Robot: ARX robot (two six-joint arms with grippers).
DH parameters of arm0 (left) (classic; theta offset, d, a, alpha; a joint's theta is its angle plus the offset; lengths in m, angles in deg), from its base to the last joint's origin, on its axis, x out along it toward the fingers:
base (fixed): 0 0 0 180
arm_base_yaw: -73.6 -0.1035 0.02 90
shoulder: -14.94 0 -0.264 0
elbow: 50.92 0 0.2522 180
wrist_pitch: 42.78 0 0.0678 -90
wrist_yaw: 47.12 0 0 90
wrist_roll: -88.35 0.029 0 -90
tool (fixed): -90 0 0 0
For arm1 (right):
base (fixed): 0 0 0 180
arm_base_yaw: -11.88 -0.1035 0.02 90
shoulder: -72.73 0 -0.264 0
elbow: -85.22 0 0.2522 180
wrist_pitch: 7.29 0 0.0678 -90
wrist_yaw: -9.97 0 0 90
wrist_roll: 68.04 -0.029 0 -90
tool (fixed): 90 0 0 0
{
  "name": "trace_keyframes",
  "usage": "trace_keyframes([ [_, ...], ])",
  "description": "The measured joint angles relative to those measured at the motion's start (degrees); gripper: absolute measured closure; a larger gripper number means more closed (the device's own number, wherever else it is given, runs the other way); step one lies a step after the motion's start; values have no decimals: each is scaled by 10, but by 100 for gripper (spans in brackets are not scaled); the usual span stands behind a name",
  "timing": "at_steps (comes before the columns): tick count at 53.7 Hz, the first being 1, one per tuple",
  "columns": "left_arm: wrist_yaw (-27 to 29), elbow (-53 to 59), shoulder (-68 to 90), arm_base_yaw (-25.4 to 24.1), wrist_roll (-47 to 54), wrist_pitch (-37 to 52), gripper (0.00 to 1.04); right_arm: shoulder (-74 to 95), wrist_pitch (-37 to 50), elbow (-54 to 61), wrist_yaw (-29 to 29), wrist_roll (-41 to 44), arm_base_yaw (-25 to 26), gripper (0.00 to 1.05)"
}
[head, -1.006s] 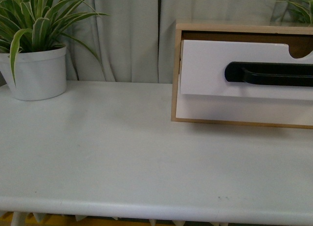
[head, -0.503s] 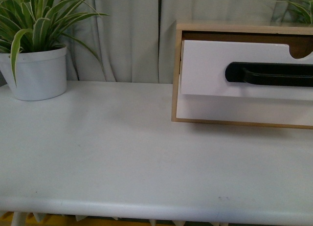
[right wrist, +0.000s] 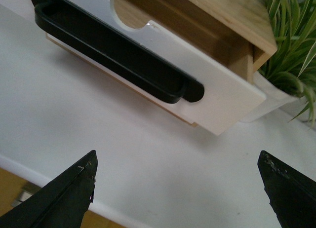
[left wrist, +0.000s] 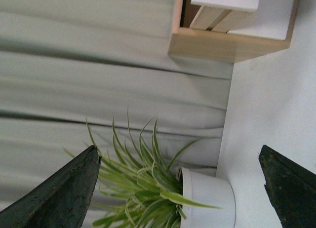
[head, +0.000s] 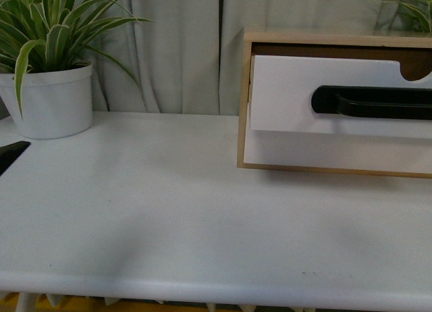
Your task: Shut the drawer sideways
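Two grippers stand with jaws spread wide, holding nothing. The left gripper (left wrist: 178, 154) faces the potted plant (head: 50, 89); the right gripper (right wrist: 177, 159) faces the drawer (head: 283, 89). The drawer juts from its light wood cabinet (head: 241, 89) at the right of the white table (head: 169, 211), unmoved. Newly arrived: a black tip (head: 10, 153) at the front view's left edge.

The drawer (head: 283, 89) occupies the upper position in a light wood cabinet (head: 241, 96) standing at the rear right of the desk (head: 169, 217). The front panel is flat and white, with a long black bar handle (head: 371, 101) mounted horizontally and a half-round notch (head: 415, 70) cut in the top edge. State: partly open (front panel stands proud of the cabinet frame, wooden side walls exposed). Panel upright and level.
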Motion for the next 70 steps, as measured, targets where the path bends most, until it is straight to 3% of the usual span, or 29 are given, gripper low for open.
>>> trace_keyframes([
  [9,-38,-74,88,-1,52,-11,6,67,8,-63,1,68,14,9],
  [18,-40,-136,167,25,96,-24,6,131,-3,-115,16,97,30,9],
  [31,5,-235,278,80,95,-28,6,201,4,-161,17,125,35,9],
  [70,33,-407,434,157,67,-31,6,314,-2,-224,12,176,21,9],
])
